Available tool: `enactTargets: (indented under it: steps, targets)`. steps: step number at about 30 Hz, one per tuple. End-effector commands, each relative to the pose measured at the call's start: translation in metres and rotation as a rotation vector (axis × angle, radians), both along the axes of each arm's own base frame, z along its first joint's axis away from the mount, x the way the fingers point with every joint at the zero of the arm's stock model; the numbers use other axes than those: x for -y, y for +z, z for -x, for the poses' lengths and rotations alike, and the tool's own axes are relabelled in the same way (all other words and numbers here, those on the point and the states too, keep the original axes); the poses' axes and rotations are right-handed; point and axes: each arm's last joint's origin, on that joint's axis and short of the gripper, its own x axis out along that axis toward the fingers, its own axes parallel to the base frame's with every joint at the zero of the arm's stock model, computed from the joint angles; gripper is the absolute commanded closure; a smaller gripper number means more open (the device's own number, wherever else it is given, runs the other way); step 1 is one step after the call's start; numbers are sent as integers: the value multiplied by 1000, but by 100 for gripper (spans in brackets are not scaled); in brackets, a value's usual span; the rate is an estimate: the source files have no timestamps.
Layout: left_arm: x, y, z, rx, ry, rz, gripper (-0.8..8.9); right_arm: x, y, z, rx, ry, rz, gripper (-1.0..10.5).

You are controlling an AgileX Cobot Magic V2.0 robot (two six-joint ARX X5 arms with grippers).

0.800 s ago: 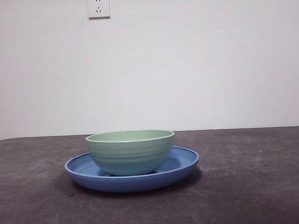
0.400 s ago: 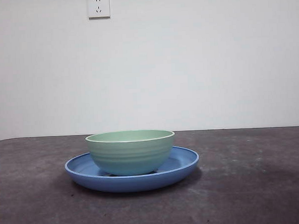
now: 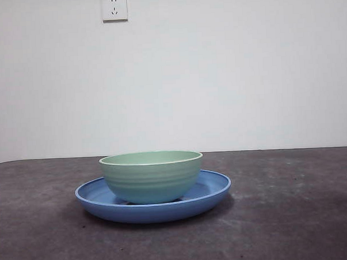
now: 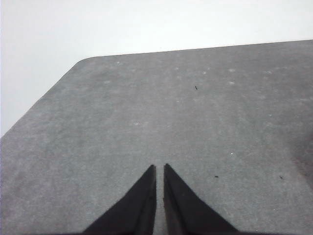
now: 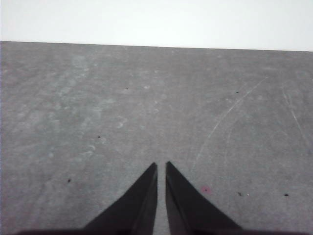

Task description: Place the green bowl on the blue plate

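- Dark grey table (image 3: 292, 217) runs across the front view, with a plain white wall (image 3: 229, 76) behind it and a white wall socket (image 3: 114, 7) high on that wall, above and a little left of the bowl.
- Blue plate (image 3: 213, 188) lies flat on the table, its rim showing to the left and right of the bowl.
- Green bowl (image 3: 151, 176) stands upright on the blue plate, near the plate's middle, its cream rim level.
- Left gripper (image 4: 159, 169) appears only in its own wrist view, over bare table beside a rounded table corner; its jaws are drawn together with only a thin slit between them, grasping nothing, and the plate is out of that view.
- Right gripper (image 5: 161, 166) likewise hangs over bare, scratched table, jaws pressed nearly together and empty, with no plate in view.
- Neither arm shows in the front view around the plate.
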Motion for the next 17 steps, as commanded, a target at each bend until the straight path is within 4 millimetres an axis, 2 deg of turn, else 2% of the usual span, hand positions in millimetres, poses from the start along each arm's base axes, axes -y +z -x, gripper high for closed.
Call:
enactTargets:
  steps: [1, 17]
  targets:
    - [0, -7, -1, -26, 1, 0, 789, 1, -5, 0, 1, -15, 4, 921]
    - [0, -7, -1, -26, 1, 0, 789, 2, -3, 0, 15, -27, -18, 921]
